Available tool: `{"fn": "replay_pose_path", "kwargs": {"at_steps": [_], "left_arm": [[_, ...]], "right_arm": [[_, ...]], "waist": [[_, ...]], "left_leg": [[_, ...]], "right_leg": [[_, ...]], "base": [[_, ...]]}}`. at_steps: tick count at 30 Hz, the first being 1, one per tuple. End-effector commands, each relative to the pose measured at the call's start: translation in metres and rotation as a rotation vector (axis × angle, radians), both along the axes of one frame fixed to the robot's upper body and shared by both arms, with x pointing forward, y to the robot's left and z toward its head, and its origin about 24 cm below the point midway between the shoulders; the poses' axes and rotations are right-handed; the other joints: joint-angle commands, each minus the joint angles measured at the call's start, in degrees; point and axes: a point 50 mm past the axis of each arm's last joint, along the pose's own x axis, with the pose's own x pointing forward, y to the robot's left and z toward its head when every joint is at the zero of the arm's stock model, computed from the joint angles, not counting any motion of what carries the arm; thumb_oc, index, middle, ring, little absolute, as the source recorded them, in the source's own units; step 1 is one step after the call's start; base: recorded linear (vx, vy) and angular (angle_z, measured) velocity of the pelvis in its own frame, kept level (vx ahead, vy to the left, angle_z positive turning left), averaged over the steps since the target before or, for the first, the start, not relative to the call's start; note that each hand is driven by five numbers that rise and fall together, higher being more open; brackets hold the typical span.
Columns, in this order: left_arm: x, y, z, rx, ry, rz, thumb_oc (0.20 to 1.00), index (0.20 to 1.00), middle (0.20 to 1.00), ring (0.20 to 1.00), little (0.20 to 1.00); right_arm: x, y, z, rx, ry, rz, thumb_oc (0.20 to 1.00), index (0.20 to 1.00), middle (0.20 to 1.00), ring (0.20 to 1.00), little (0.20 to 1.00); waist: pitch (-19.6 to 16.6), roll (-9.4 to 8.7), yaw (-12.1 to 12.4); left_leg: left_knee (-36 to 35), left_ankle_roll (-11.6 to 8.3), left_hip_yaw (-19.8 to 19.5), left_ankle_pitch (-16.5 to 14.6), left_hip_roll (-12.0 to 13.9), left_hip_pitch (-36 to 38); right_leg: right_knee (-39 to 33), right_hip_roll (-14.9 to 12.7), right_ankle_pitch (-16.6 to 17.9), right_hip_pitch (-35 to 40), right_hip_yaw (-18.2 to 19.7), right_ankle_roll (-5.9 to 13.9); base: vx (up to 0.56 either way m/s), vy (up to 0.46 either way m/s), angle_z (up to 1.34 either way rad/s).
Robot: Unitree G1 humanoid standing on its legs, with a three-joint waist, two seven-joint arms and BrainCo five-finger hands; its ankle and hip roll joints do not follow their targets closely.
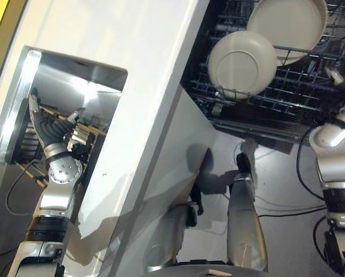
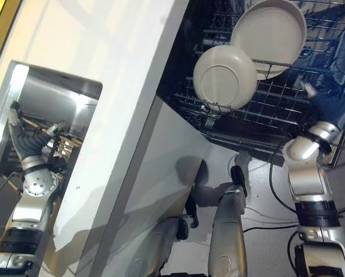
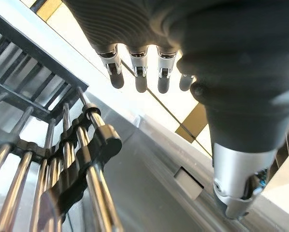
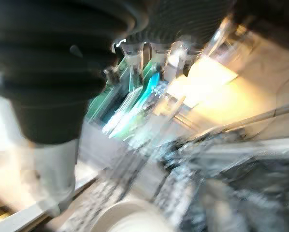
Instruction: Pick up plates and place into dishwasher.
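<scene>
Two cream plates (image 1: 242, 62) (image 1: 288, 26) standing tilted in the dishwasher rack (image 1: 288, 92) at 1 o'clock; left robot hand (image 1: 48, 128) at 9 o'clock inside the steel sink (image 1: 22, 86), fingers straight, holding nothing; right robot hand (image 2: 328, 107) at 3 o'clock beside the rack, open.

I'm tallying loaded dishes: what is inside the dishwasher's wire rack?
Two round cream plates stand in the dark wire rack: a smaller plate overlapping a larger plate behind it, hiding its lower edge.
</scene>
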Motion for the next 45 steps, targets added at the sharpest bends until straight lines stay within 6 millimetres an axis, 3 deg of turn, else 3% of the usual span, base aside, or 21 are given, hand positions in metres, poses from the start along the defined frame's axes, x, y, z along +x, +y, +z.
{"fn": "replay_pose_path", "kwargs": {"at_steps": [1,7,11,15,21,28,38,45], "left_arm": [[-0.007,-0.012,-0.002,-0.071,-0.068,-0.045,1.0,1.0,1.0,1.0,1.0],[-0.01,-0.01,-0.01,-0.079,-0.036,-0.047,1.0,1.0,1.0,1.0,1.0],[-0.013,-0.011,-0.018,-0.071,0.0,-0.05,1.0,1.0,1.0,1.0,1.0],[-0.01,-0.015,-0.025,-0.07,0.009,-0.06,1.0,1.0,1.0,1.0,1.0],[0.008,-0.03,-0.005,-0.053,-0.063,-0.083,1.0,1.0,1.0,1.0,1.0],[0.02,-0.046,0.012,-0.05,-0.106,-0.13,1.0,1.0,1.0,1.0,1.0],[0.021,-0.054,0.012,-0.072,-0.112,-0.163,1.0,1.0,1.0,1.0,1.0],[0.018,-0.049,0.007,-0.088,-0.089,-0.167,1.0,1.0,1.0,1.0,1.0]], "right_arm": [[-0.022,-0.008,0.02,-0.087,-0.154,-0.049,1.0,1.0,1.0,1.0,1.0],[-0.032,-0.013,-0.007,0.013,-0.103,0.02,1.0,1.0,1.0,1.0,1.0],[-0.029,-0.01,-0.027,0.172,-0.032,0.207,1.0,1.0,1.0,1.0,1.0],[-0.012,0.006,-0.039,0.38,-0.033,0.459,1.0,1.0,1.0,1.0,1.0],[0.028,0.035,-0.035,0.528,-0.056,0.677,1.0,1.0,1.0,1.0,1.0],[0.064,0.072,-0.015,0.483,0.014,0.852,1.0,1.0,1.0,1.0,1.0],[0.08,0.123,-0.006,0.347,0.181,1.033,1.0,1.0,1.0,1.0,1.0],[0.084,0.132,0.001,0.297,0.204,1.038,1.0,1.0,1.0,1.0,1.0]], "waist": [[-1.58,3.55,-3.7],[-5.46,2.7,-3.72],[-6.4,2.33,-3.84],[-4.59,3.09,-4.38],[-0.13,5.21,-4.18],[2.02,6.9,-2.84],[1.47,7.08,-0.12],[0.85,6.27,2.09]], "left_leg": [[5.66,0.94,-0.26,-0.5,-0.62,-4.44],[3.28,1.19,-0.15,-0.56,-0.97,-0.11],[3.61,1.43,-0.08,-1.1,-1.31,1.24],[5.57,1.62,0.25,-1.54,-1.57,-1.42],[6.57,1.35,0.49,-0.98,-1.87,-5.38],[6.92,0.98,-0.22,-0.19,-2.53,-7.2],[5.92,0.87,-1.83,1.1,-3.29,-7.57],[6.08,0.95,-2.78,1.34,-3.75,-7.89]], "right_leg": [[0.53,-1.77,-6.62,5.38,0.7,-0.32],[-2.82,-2.73,-5.81,10.09,0.53,0.64],[-2.59,-2.82,-5.88,11.06,0.79,0.73],[-0.22,-2.35,-6.29,7.57,1.61,0.43],[1.27,-2.14,-6.39,3.54,2.0,-0.01],[2.18,-2.66,-6.66,2.17,1.56,-0.53],[1.49,-3.65,-6.21,2.35,0.7,-0.75],[1.17,-4.79,-5.76,2.97,-0.6,-0.66]], "base": [[0.05,0.033,-0.1],[0.09,0.03,-0.07],[0.1,0.01,-0.07],[-0.05,0.0,-0.1],[-0.14,-0.012,-0.11],[-0.05,-0.005,0.04],[0.01,0.043,0.03],[0.03,0.069,0.12]]}}
